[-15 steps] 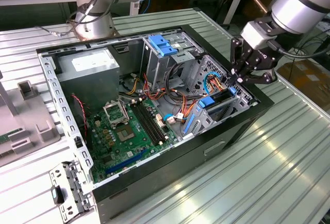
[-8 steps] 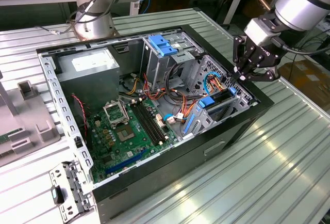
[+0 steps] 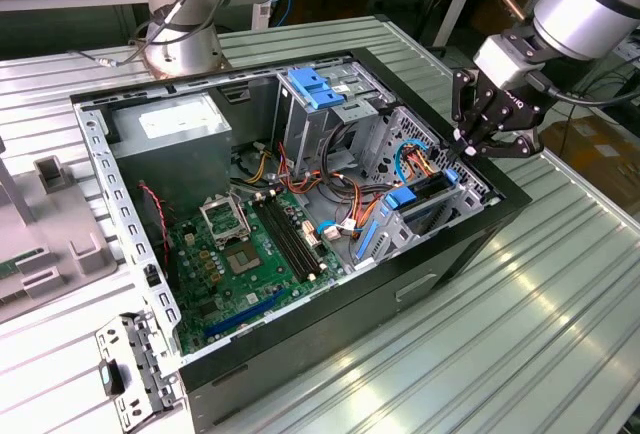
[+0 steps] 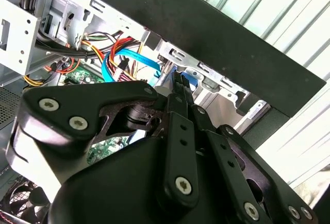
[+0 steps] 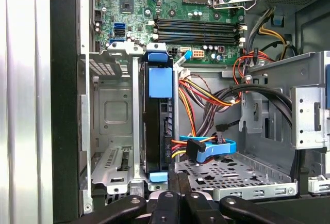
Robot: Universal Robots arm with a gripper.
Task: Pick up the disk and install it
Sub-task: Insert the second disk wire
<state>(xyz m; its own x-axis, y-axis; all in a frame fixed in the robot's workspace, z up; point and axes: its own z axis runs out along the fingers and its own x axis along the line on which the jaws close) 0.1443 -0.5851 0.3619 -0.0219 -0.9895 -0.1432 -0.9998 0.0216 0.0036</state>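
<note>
open computer case [image 3: 400,289] lying on the ribbed metal table [image 3: 560,314], motherboard [image 3: 240,254] toward the exterior view's left. near the middle, blue bracket [image 3: 315,87] atop the drive cage. further right, the disk [image 3: 425,197] standing on edge in its blue carrier, seated in the metal bay [image 5: 111,131] beside the case wall, orange and blue cables [image 5: 206,149] just beside it. at the exterior view's right, gripper [image 3: 478,146] hovering over the case rim, fingertips [image 4: 178,82] pressed together, pinching nothing
</note>
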